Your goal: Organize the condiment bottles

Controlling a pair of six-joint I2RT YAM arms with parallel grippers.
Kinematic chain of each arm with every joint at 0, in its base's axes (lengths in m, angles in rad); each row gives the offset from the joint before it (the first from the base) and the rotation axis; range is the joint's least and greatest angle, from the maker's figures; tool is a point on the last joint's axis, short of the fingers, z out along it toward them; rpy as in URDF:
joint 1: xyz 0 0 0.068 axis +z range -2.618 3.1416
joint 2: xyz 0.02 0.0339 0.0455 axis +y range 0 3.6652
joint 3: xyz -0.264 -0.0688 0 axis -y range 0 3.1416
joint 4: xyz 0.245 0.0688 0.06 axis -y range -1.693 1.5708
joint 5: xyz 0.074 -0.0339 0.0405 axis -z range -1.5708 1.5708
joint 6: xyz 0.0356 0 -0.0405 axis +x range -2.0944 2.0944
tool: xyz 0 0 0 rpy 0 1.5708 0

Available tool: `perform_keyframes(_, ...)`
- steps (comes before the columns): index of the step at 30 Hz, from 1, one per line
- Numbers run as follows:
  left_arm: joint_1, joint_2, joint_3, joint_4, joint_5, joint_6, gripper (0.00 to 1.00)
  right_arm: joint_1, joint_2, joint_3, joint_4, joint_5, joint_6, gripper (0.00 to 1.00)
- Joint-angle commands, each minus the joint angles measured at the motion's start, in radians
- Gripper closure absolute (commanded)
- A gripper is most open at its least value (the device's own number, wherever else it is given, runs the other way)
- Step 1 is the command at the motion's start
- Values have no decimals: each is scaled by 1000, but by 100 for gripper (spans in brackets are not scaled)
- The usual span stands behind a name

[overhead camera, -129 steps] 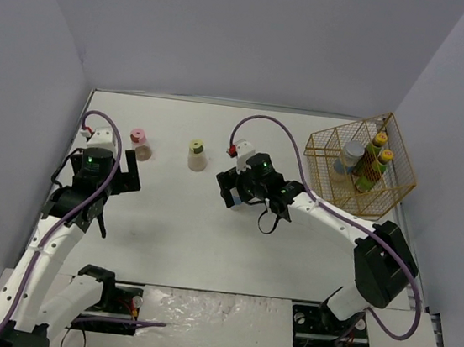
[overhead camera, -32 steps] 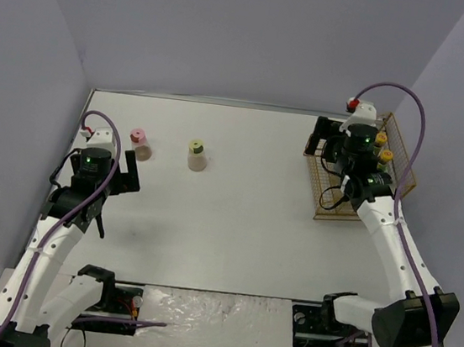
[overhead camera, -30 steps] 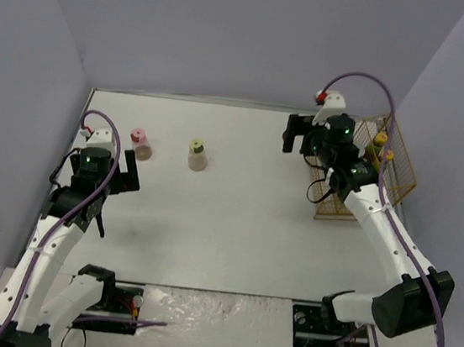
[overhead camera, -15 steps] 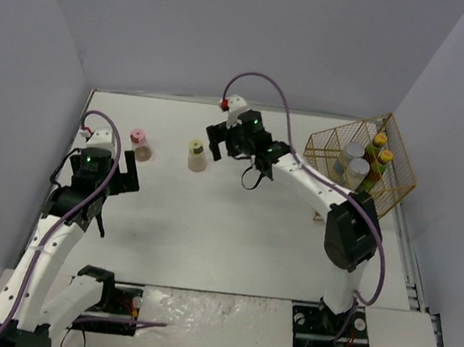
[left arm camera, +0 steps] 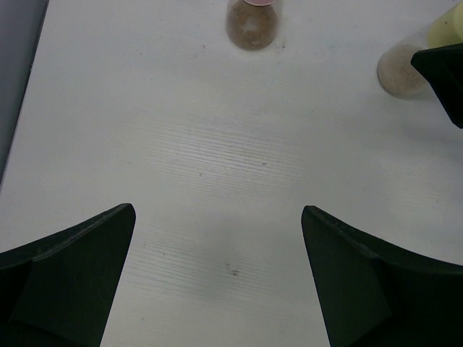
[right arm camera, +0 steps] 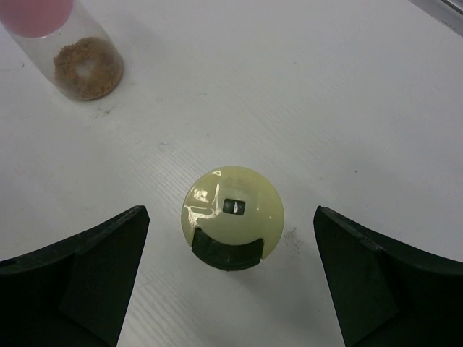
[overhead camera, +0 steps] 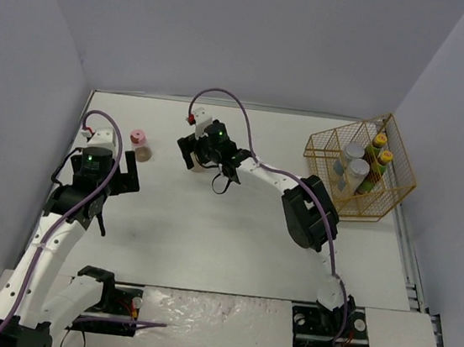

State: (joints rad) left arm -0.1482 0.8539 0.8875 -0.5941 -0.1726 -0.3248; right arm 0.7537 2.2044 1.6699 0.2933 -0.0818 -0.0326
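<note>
The yellow-green-capped shaker (right arm camera: 231, 210) stands upright on the white table, directly below my right gripper (right arm camera: 228, 220). That gripper is open, one finger on each side of the cap and clear of it. In the top view the right gripper (overhead camera: 195, 153) covers most of this shaker. The pink-capped shaker (overhead camera: 140, 144) stands to its left, also seen at the top of the left wrist view (left arm camera: 251, 22). My left gripper (left arm camera: 217, 213) is open over bare table, near the pink shaker. Two silver-lidded jars (overhead camera: 354, 159) and two yellow-capped dark bottles (overhead camera: 380, 149) stand in the wire basket (overhead camera: 388, 195).
The gold wire basket sits at the table's far right. Grey walls close in the table on the left, back and right. The right arm (overhead camera: 298, 190) stretches across the middle of the table, its purple cable (overhead camera: 224, 96) arching above.
My right arm swung from the basket leftward across the table and now hovers over the yellow-green-capped shaker. The basket now holds a second silver-lidded jar. The left arm has not moved.
</note>
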Motion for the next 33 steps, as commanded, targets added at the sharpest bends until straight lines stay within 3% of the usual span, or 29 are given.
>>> perform_keyframes(1, 9, 7, 16, 43, 1, -2, 3, 10, 18, 77, 128, 36, -23, 9)
perform_keyframes(7, 9, 7, 16, 43, 4, -3, 3, 10, 30, 79, 139, 37, -32, 32)
perform_keyframes(14, 9, 10, 15, 43, 16, -3, 3, 9, -19, 28, 157, 59, -47, 81)
perform_keyframes(18, 9, 10, 14, 44, 18, -4, 3, 6, -121, -34, 129, 113, -53, 98)
perform_keyframes(27, 9, 10, 14, 46, 31, -5, 3, -107, -478, -289, 56, 245, 30, 100)
perform_keyframes(33, 10, 17, 17, 45, 40, -7, 3, -260, -683, -427, -18, 360, 57, 100)
